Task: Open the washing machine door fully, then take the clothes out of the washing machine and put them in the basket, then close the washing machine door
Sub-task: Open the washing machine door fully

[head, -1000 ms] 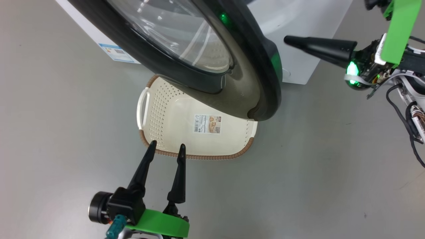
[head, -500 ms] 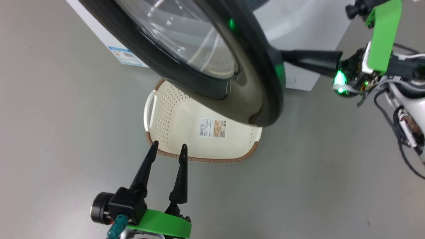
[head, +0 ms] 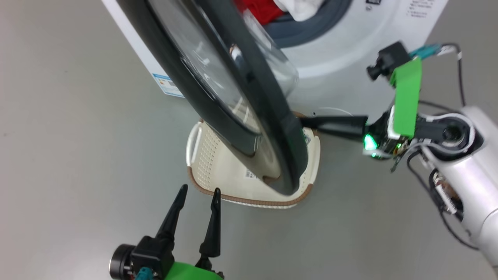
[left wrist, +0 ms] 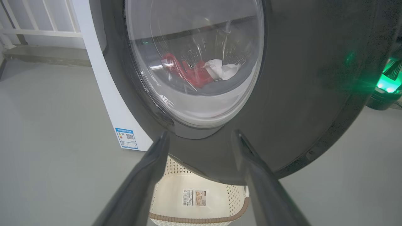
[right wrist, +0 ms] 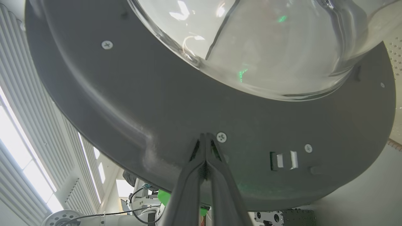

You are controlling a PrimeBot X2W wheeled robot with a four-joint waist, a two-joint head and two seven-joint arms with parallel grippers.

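Because the washing machine door (head: 181, 83) stood ajar across the middle of the head view, running from 11 o'clock down to the centre, it covered most of the basket (head: 249, 200) on the floor (head: 78, 155) beneath it. Of the basket, the near brown rim, one white side handle at 9 o'clock and part of its paper label (left wrist: 194, 197) showed. The clothes (head: 264, 9) lay in the mouth of the washing machine (head: 342, 50) at 12 o'clock, cut off by the top edge. Through the glass in the left wrist view they were blurred red and white shapes. How many red garments there were could not be told; one white cloth (head: 299, 9) was plain.

The right hand (head: 311, 123) reached in from 3 o'clock with its two fingers pressed fully together, holding nothing. In the head view its tips vanished behind the door's rim. In the right wrist view they met the door's grey inner face beside a screw (right wrist: 221, 137) and seemed to touch it.

The left hand (head: 199, 190) hovered at 7 o'clock, just at 6 o'clock of the basket, its two fingers spread wide and empty, its base cut off by the bottom edge.

Counted: one door, one machine, one basket, two hands, and one blue label (head: 167, 83) on the machine's side.
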